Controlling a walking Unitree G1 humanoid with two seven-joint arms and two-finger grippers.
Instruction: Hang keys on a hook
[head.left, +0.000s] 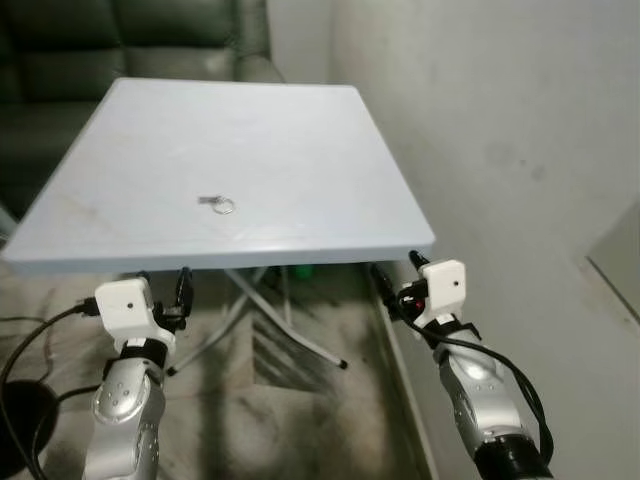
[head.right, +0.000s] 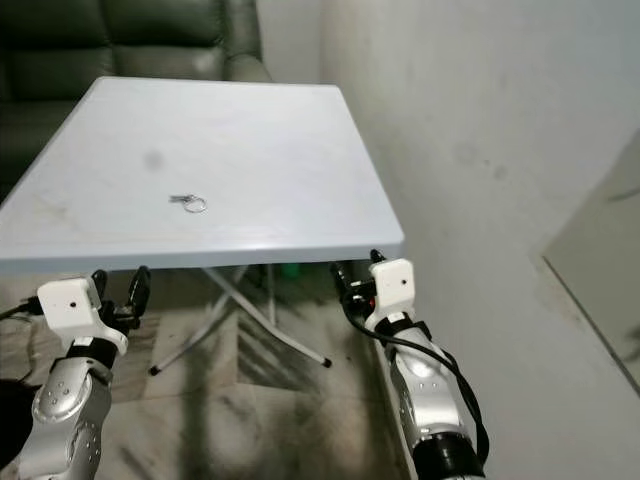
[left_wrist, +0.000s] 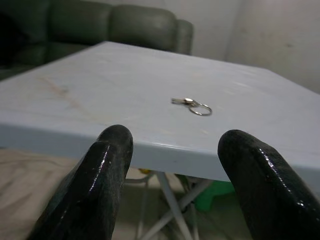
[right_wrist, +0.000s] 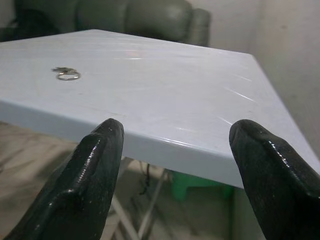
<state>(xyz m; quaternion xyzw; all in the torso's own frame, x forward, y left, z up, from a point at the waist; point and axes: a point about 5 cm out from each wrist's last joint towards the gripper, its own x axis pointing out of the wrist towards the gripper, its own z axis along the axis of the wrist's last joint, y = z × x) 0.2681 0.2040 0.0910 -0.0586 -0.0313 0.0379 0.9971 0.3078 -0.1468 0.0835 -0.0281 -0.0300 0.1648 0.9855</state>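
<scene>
We stand at the near edge of the pale blue surface (head.left: 300, 150), and the keys (head.left: 217, 203) lie flat on it, a small bunch with a ring, nearer that edge than the far one and a little toward its left corner. Nothing else sits on the surface. No hook can be made out from here, only a bare white wall (head.left: 520, 130) along the right edge and a dark sofa (head.left: 120, 40) beyond the far edge.

Our left gripper (left_wrist: 175, 170) is released, its two black fingers spread wide and empty, held just above and in front of the near edge, with the keys straight ahead between them. Our right gripper (right_wrist: 175, 165) is likewise released and empty, low by the near right corner, well apart from the keys.

We judge the step in hand to be the reach and pickup, and the left arm looks best placed for it. To do it well, we should keep the left gripper above the edge first so the fingers do not strike the rim, then come down over the ring. The keys are thin and lie flat, so the fingers will likely need to close on the ring with tips touching the surface, slowly, or the bunch may slide away.
</scene>
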